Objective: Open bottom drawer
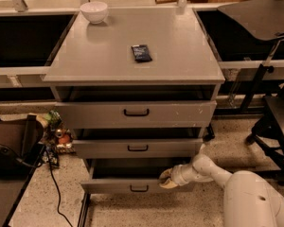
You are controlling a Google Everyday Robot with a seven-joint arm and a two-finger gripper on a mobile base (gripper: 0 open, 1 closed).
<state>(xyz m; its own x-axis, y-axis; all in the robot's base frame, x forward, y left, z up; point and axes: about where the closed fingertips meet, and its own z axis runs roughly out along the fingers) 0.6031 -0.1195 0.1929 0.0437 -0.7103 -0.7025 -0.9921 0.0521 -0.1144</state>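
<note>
Bottom drawer [109, 187], lower centre of frame, stands partly pulled out. Gripper [166, 178] sits at the drawer front's upper right edge; it is open, but whether it grips anything cannot be told.

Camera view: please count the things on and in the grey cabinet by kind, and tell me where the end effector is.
Grey drawers: 3 (top drawer, middle drawer, bottom drawer)
White bowl: 1
Dark packet: 1
Total: 5
The end effector is at the top edge of the bottom drawer's front, right of its handle.
</note>
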